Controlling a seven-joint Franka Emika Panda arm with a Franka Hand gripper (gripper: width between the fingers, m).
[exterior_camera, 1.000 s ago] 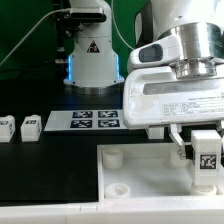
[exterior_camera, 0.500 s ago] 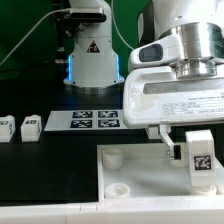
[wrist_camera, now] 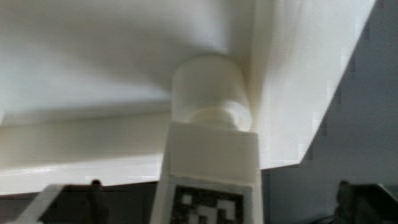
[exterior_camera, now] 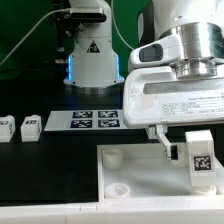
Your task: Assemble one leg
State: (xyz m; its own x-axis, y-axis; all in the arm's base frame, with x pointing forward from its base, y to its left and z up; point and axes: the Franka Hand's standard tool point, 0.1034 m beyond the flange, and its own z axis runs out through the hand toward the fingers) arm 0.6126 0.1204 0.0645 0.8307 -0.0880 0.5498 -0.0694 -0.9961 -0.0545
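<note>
My gripper [exterior_camera: 197, 158] is open around a leg [exterior_camera: 201, 160], a small white block whose tag faces the camera. The leg leans on its own in the near right corner socket of the large white square piece [exterior_camera: 135, 195]. In the wrist view the leg [wrist_camera: 215, 165] stands between my dark fingers [wrist_camera: 75, 205]. Its far end meets a round corner socket [wrist_camera: 212, 90] of the white piece [wrist_camera: 89, 70]. Two more legs [exterior_camera: 30, 125] [exterior_camera: 4, 127] stand on the black table at the exterior view's left.
The marker board [exterior_camera: 90, 119] lies on the table behind the white piece. A white unit with a triangle mark [exterior_camera: 90, 50] stands behind it. Two round sockets [exterior_camera: 113, 155] [exterior_camera: 118, 186] show on the white piece's left side.
Between one second and half a second ago, my gripper opened and let go of the leg, which tipped slightly to the exterior view's left. The left finger has opened a little farther since.
</note>
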